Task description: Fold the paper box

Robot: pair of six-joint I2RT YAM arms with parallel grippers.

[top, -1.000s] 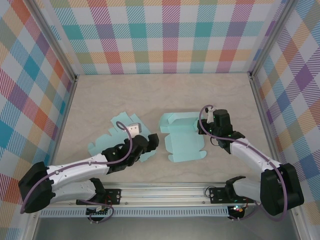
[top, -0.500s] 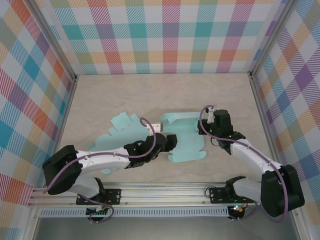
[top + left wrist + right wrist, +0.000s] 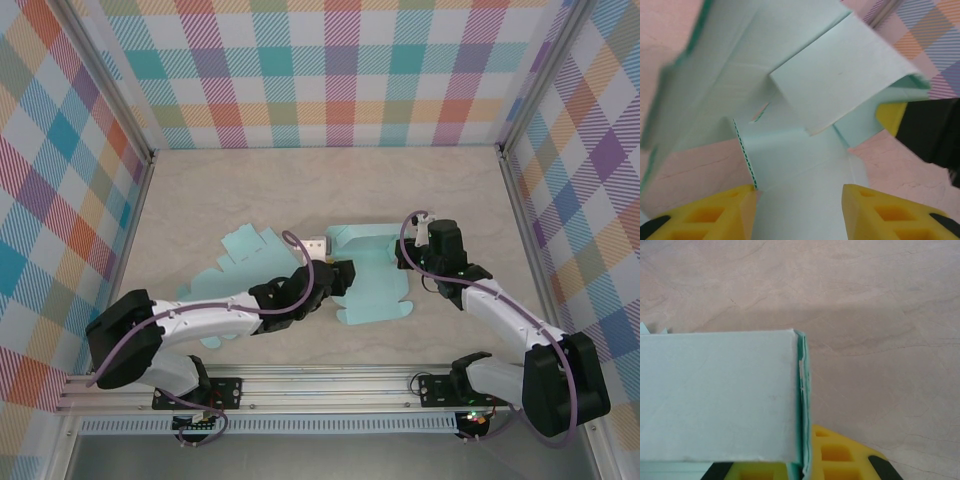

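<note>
Presently, the paper box [image 3: 372, 285] lies partly folded at the middle of the bench [image 3: 250, 190]. My left fingers [image 3: 890, 215] stand apart, straddling its left panel. My right fingers [image 3: 840, 460] are clamped on its right wall.

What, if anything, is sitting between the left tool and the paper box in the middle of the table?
Nothing visible. The left tool sits right at the paper box's left edge, its fingers either side of the paper. The spare flat sheet lies off to the left, not between them. The right tool pinches the box's right wall.
</note>
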